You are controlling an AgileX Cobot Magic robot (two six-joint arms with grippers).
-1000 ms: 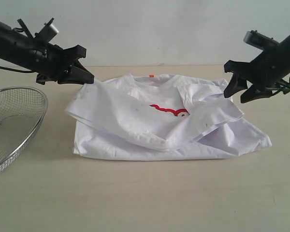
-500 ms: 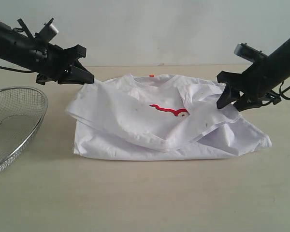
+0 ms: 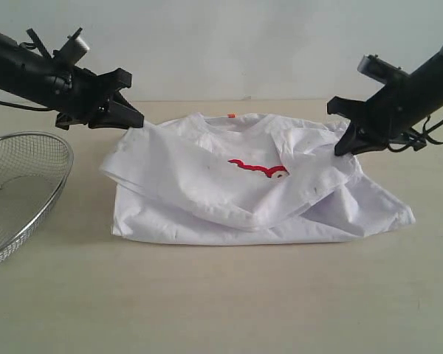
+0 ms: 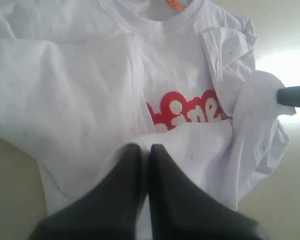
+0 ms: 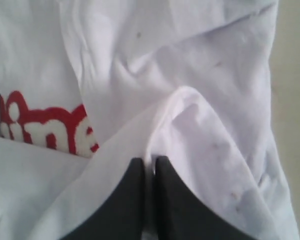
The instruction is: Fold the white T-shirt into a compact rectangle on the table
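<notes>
The white T-shirt (image 3: 229,188) lies crumpled and partly folded on the table (image 3: 221,295), its red lettering (image 3: 258,169) showing at the chest and an orange tag (image 3: 230,115) at the collar. My left gripper (image 3: 139,122) is shut on the shirt's left edge and holds that fold lifted off the table; its wrist view shows cloth pinched between the fingers (image 4: 146,152). My right gripper (image 3: 341,150) is shut on a raised ridge of cloth at the shirt's right side, the fold caught between its tips (image 5: 149,164).
A round wire-mesh basket (image 3: 18,184) sits at the table's left edge, just left of the shirt. A pale wall rises behind the table. Bare tabletop stretches in front of the shirt and to its right.
My right gripper came down and to the left onto the shirt's right side and closed on a fold of cloth. The left gripper has stayed still, holding its edge.
</notes>
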